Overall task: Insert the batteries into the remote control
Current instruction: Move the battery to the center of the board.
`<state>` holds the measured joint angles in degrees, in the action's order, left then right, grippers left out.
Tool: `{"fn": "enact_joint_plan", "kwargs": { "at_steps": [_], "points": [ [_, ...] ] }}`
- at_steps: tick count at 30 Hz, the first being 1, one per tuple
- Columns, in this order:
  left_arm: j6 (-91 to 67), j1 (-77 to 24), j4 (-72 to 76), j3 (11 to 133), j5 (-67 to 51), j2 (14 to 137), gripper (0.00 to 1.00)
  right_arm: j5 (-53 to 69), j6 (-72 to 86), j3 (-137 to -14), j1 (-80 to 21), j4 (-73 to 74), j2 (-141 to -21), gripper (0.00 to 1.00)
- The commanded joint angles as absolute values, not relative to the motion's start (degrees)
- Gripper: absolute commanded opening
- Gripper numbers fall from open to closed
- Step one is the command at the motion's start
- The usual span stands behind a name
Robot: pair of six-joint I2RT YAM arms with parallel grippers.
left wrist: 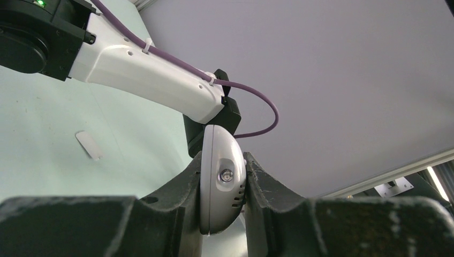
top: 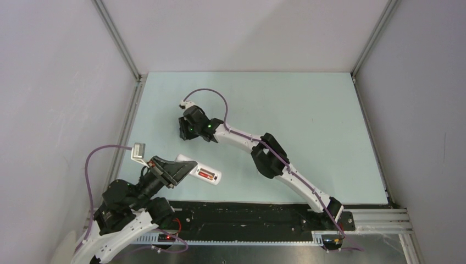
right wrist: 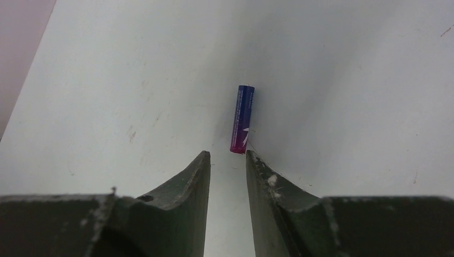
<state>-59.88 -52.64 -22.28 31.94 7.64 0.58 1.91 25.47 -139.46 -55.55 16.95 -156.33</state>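
Remote control (top: 207,175) — in left hand (left wrist: 223,174)

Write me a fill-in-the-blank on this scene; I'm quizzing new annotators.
1. The left gripper is shut on the ___.
2. Just ahead of the right gripper lies a dark blue ___.
3. The white cover plate lies flat on the ___.
Missing: remote control; battery; table.

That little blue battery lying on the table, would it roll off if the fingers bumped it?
Probably, sideways: the battery is a smooth cylinder lying flat on the table. It looks rigid, so it should not bend when squeezed. Its glossy skin might slip in the right gripper, whose tips look narrow.
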Motion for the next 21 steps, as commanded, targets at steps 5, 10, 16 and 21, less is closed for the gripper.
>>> {"fn": "enact_joint_plan", "kwargs": {
  "at_steps": [5, 10, 16, 21],
  "points": [
    [-58.50, -52.56, -22.30, 34.83, 8.97, -2.62, 0.03, 0.00, 27.73, -141.78, -55.49, 17.64, -158.46, 0.40],
    [-58.13, -52.59, -22.84, 35.06, 9.32, -2.77, 0.03, 0.00, 28.57, -141.88, -55.28, 17.30, -158.66, 0.43],
    [-57.84, -52.58, -23.31, 35.25, 9.64, -2.96, 0.03, -3.10, 28.23, -142.46, -55.63, 16.74, -159.06, 0.41],
    [-57.72, -52.59, -24.09, 35.30, 10.03, -3.60, 0.04, -4.26, 28.41, -142.49, -55.88, 16.29, -159.37, 0.35]
  ]
}}
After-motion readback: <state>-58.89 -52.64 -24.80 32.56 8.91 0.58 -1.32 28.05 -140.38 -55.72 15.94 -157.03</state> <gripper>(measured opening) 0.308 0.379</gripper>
